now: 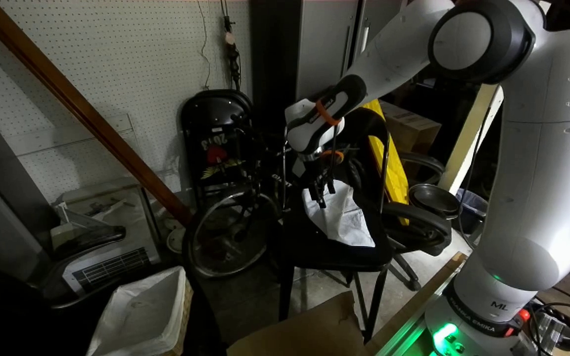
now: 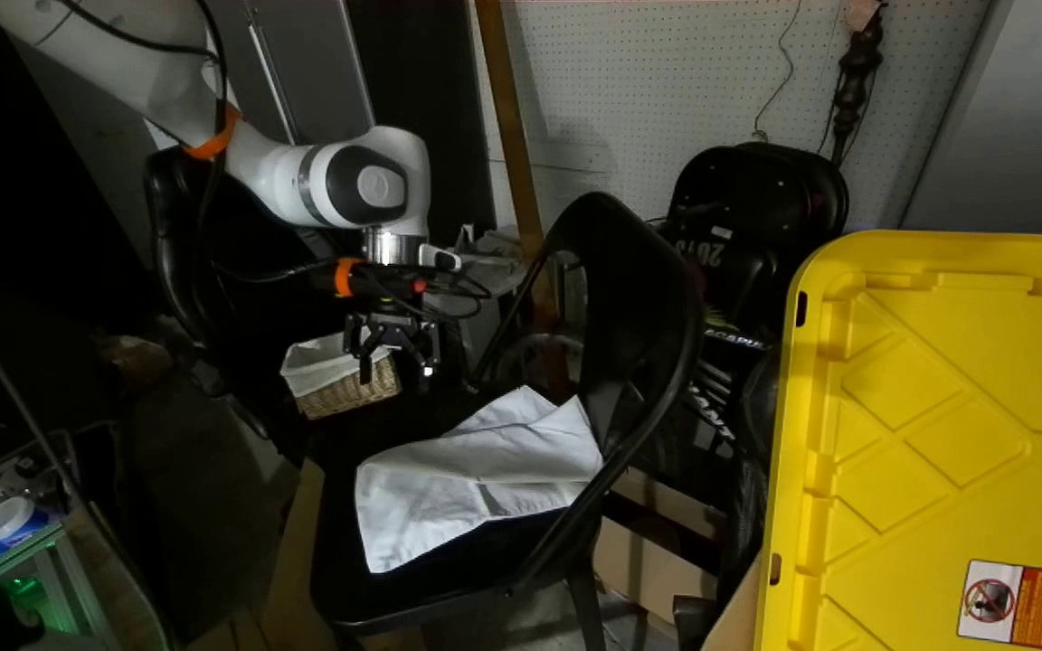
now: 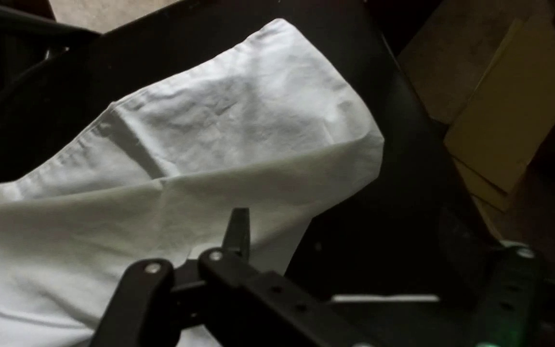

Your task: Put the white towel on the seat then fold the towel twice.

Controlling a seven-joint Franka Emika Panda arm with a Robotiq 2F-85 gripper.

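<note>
The white towel lies wrinkled on the black seat of the dark chair. In an exterior view the towel spreads from the seat's front part to the backrest, with black seat showing around it. In the wrist view the towel has one part lapped over along a crease, and its corner points across the seat. My gripper is open and empty, pointing down above the seat beside the towel. In the wrist view one finger of the gripper overlaps the towel; the other is dark and hard to see.
The chair's curved backrest rises beside the towel. A yellow lid stands near the chair. A basket with white liner, a bicycle wheel, an office chair armrest and cardboard surround the seat.
</note>
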